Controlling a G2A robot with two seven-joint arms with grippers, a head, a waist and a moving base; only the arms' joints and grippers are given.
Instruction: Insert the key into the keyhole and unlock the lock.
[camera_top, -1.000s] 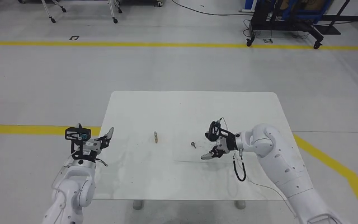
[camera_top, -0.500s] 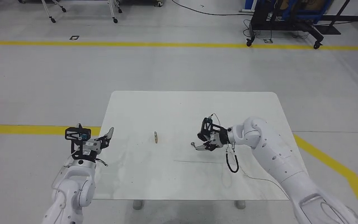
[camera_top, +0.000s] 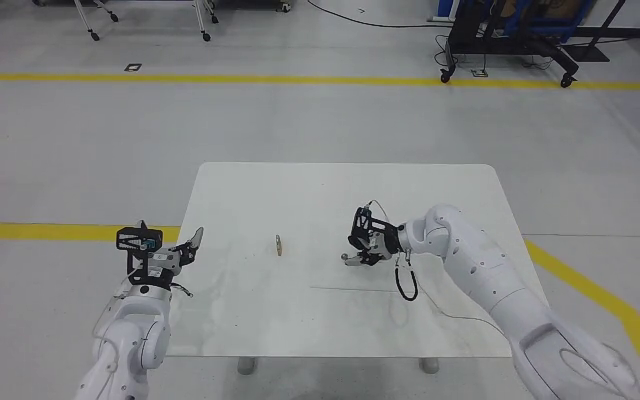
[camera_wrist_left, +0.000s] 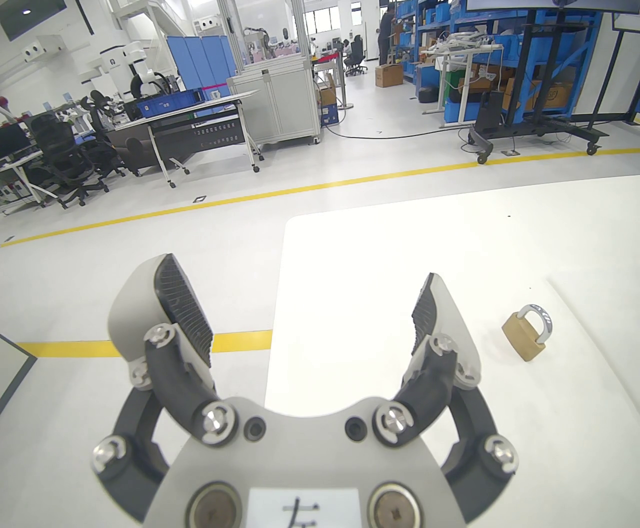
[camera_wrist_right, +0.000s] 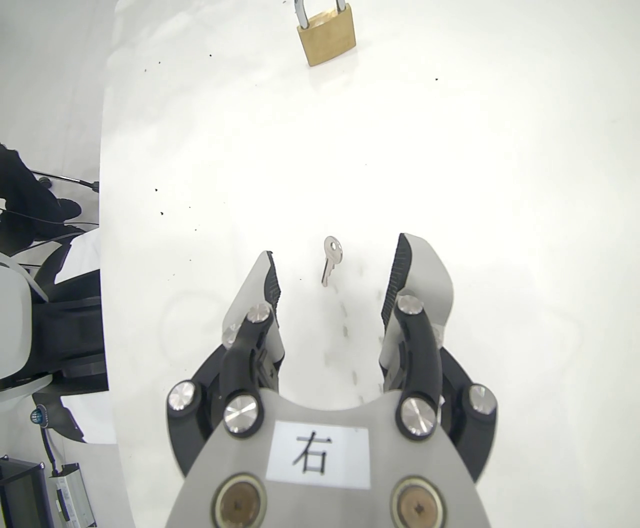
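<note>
The key (camera_wrist_right: 331, 260) lies flat on the table (camera_top: 400, 190) near its middle, a little closer to the front edge than to the far one. Its round head points toward the lock (camera_wrist_right: 327, 37) and its blade points back toward the right gripper (camera_wrist_right: 336, 257).

That gripper is a little over half open and closing, with one ribbed finger on each side of the key. The key sits in the gap, closer to one finger than the other, and touches neither. Whether the fingertips rest on the tabletop cannot be told.

A second ago this gripper hung to the right of the key, nearer the table's right edge. It has since slid left along the table and now covers the spot where the key lies (camera_top: 352, 257). The key has not shifted.

The brass lock (camera_top: 279, 244) sits well apart from the key, between the table's middle and its left edge. Both legs of its shackle are seated in the body. From above it shows as a thin sliver, while each wrist view shows one broad face (camera_wrist_left: 525, 337). It is where it was before.

The left gripper (camera_wrist_left: 300, 280) hangs at the table's left edge, near the lock but apart from it. It is wide open and holds nothing. One finger is out over the floor and the other over the tabletop. It has kept its place (camera_top: 187, 248) through the last second.
</note>
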